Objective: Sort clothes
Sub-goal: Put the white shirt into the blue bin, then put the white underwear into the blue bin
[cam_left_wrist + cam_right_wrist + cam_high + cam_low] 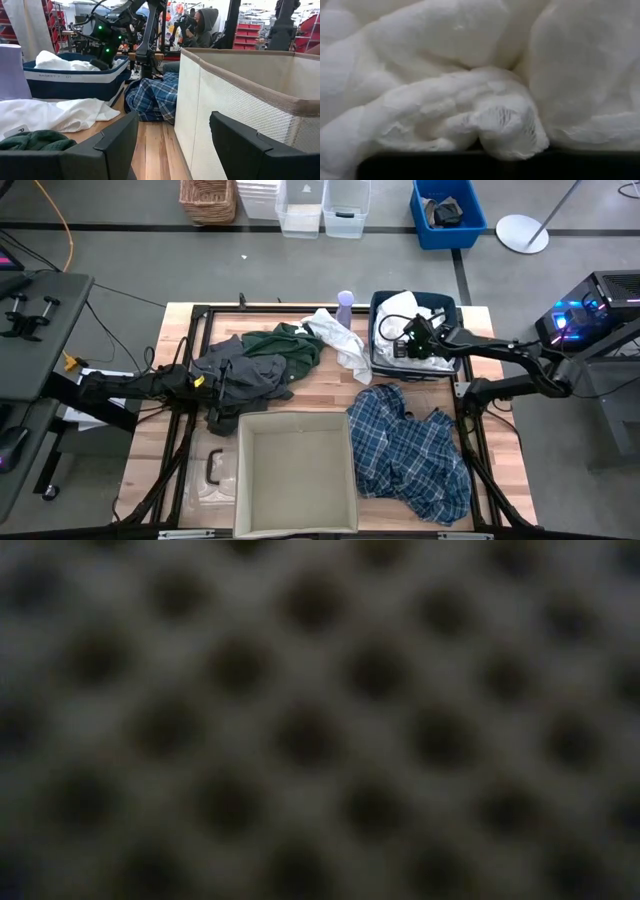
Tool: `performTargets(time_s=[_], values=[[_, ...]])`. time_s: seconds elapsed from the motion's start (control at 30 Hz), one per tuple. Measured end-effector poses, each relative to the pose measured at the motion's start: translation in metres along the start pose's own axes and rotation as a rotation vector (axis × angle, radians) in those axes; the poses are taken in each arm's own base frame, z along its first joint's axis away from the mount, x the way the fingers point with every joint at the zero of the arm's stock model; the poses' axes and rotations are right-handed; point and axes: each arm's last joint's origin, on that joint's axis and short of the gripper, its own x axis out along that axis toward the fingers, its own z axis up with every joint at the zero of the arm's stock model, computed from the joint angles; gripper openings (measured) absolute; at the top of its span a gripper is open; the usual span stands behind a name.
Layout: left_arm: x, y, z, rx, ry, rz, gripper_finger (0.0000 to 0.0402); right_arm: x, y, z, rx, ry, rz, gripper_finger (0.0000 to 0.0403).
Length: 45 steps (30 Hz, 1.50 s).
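A dark grey garment (245, 375) and a dark green one (290, 345) lie heaped at the table's left. A white garment (340, 345) lies beside them, and a blue-and-white plaid shirt (410, 450) lies at the right. My left gripper (205, 385) is open at the grey garment's left edge. In its wrist view (172, 130) nothing is between its fingers. My right gripper (412, 338) is over the white clothes (400, 310) in the dark blue bin (385, 368). Its wrist view shows only white cloth (470, 90) close up.
A beige fabric box (240, 470) stands open at the table's near middle, close to my left gripper's right side (240, 100). A pale purple cup (345, 308) stands at the far edge. A clear plastic item (215, 470) lies left of the box. A blurred mesh fills the low view.
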Motion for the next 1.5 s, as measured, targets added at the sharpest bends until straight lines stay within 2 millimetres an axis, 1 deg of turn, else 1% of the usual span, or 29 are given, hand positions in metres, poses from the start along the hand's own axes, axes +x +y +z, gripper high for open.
performTargets(time_s=[0.1,0.23,0.4,0.53,0.63,0.77,0.87,0.97,1.03,1.07,1.17,1.27,1.33,1.4,1.5], values=[[0.000,0.000,0.000,0.000,0.000,0.000,0.0235,-0.012,0.006,0.006,-0.023,0.002,0.026,0.0045],[0.000,0.000,0.000,0.000,0.000,0.000,0.0235,-0.034,0.015,0.022,-0.094,-0.016,0.048,0.0104],[0.000,0.000,0.000,0.000,0.000,0.000,0.0235,-0.075,0.027,0.044,-0.238,-0.033,0.030,0.0182],[0.000,0.000,0.000,0.000,0.000,0.000,0.0235,-0.118,0.035,0.064,-0.330,-0.094,0.023,0.0229],[0.000,0.000,0.000,0.000,0.000,0.000,0.0235,-0.152,0.038,0.078,-0.369,-0.157,0.046,0.0250],[0.000,0.000,0.000,0.000,0.000,0.000,0.0235,-0.186,0.041,0.090,-0.382,-0.227,0.108,0.0262],[0.000,0.000,0.000,0.000,0.000,0.000,0.0235,-0.204,0.048,0.097,-0.367,-0.267,0.267,0.0263],[0.000,0.000,0.000,0.000,0.000,0.000,0.0235,-0.214,0.067,0.098,-0.378,-0.306,0.505,0.0264],[0.000,0.000,0.000,0.000,0.000,0.000,0.0235,-0.215,0.085,0.094,-0.420,-0.322,0.590,0.0264],[0.000,0.000,0.000,0.000,0.000,0.000,0.0235,-0.212,0.095,0.090,-0.448,-0.315,0.606,0.0264],[0.000,0.000,0.000,0.000,0.000,0.000,0.0235,-0.191,0.130,0.076,-0.540,-0.276,0.589,0.0264],[0.000,0.000,0.000,0.000,0.000,0.000,0.0235,-0.161,0.164,0.060,-0.637,-0.231,0.536,0.0264],[0.000,0.000,0.000,0.000,0.000,0.000,0.0235,-0.135,0.182,0.051,-0.678,-0.208,0.456,0.0264],[0.000,0.000,0.000,0.000,0.000,0.000,0.0235,-0.107,0.195,0.046,-0.681,-0.178,0.359,0.0264],[0.000,0.000,0.000,0.000,0.000,0.000,0.0235,-0.068,0.204,0.042,-0.648,-0.113,0.245,0.0264]])
